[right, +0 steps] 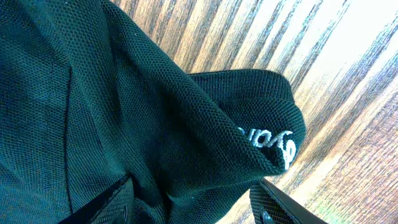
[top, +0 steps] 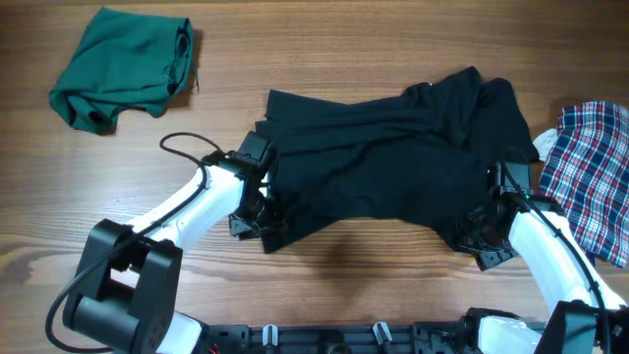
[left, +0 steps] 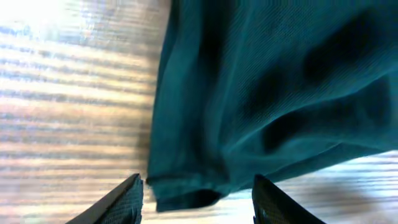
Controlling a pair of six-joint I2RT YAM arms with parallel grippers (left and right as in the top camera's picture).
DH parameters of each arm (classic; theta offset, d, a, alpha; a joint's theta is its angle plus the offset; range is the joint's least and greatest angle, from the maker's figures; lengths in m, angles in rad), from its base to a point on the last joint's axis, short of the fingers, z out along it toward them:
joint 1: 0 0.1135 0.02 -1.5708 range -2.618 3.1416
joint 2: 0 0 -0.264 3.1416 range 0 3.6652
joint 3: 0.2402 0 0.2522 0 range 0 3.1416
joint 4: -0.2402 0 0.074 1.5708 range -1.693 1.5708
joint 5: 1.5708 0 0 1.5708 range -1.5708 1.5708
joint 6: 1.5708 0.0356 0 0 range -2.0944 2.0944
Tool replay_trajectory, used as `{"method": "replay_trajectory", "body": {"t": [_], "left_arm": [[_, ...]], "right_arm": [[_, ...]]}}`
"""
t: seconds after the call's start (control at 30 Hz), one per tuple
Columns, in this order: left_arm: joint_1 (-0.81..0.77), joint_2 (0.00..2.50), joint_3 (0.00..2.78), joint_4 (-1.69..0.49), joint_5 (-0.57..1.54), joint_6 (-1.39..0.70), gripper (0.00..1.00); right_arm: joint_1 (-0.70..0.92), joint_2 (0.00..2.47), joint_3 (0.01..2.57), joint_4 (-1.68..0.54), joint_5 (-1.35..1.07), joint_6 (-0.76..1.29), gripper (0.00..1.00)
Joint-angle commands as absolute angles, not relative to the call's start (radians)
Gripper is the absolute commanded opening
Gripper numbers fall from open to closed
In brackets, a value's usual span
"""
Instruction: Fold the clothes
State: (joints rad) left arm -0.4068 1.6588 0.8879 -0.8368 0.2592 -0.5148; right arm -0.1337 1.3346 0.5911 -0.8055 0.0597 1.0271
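The wooden table (top: 324, 39) carries a crumpled black top (top: 393, 157), with a gripper at each of its near corners.

The top stretches from the left gripper (top: 253, 222) across to the right gripper (top: 482, 236), and most of its cloth lies beyond both. A bunched dark green garment (top: 123, 69) sits well off to the left gripper's outer side and farther away. A red-white-blue plaid one (top: 590, 177) lies just outside the right gripper. The left fingers (left: 124, 199) stand apart, with the top's hem corner lying loose on the wood between them. The right fingers (right: 283, 205) are also spread, and a fold of the knit sits between them (no pinch shows). A small white logo (right: 277, 142) sits partly under that fold, just ahead of the right fingers.
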Motion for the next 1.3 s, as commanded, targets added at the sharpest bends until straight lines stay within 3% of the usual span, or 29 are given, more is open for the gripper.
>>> {"method": "replay_trajectory", "body": {"t": [0.0, 0.27, 0.4, 0.5, 0.53, 0.57, 0.6, 0.67, 1.0, 1.27], "left_arm": [[-0.41, 1.674, 0.845, -0.802, 0.25, -0.533, 0.56], [-0.41, 1.684, 0.824, -0.762, 0.253, -0.533, 0.56], [-0.41, 1.684, 0.823, -0.758, 0.253, -0.533, 0.34], [-0.411, 1.684, 0.823, -0.752, 0.253, -0.533, 0.22], [-0.411, 1.684, 0.823, -0.749, 0.253, -0.533, 0.17], [-0.411, 1.684, 0.823, -0.747, 0.253, -0.533, 0.07], [-0.411, 1.684, 0.823, -0.744, 0.253, -0.533, 0.04], [-0.411, 1.684, 0.823, -0.739, 0.253, -0.532, 0.04], [-0.41, 1.681, 0.897, -0.694, 0.272, -0.501, 0.04], [-0.396, 1.681, 0.98, -0.694, 0.239, -0.448, 0.04]], "right_arm": [[-0.135, 1.325, 0.581, -0.807, 0.051, 1.02, 0.6], [-0.135, 1.325, 0.581, -0.806, 0.044, 1.02, 0.61], [-0.135, 1.325, 0.581, -0.804, 0.044, 1.015, 0.59], [-0.135, 1.325, 0.581, -0.803, 0.044, 1.008, 0.57], [-0.135, 1.325, 0.581, -0.8, 0.044, 0.994, 0.51], [-0.135, 1.325, 0.581, -0.801, 0.044, 0.994, 0.41], [-0.135, 1.325, 0.581, -0.801, 0.044, 0.994, 0.27], [-0.135, 1.325, 0.581, -0.8, 0.044, 0.994, 0.04], [-0.135, 1.324, 0.704, -0.781, 0.044, 0.794, 0.04], [-0.135, 1.324, 0.76, -0.683, 0.009, 0.758, 0.04]]}}
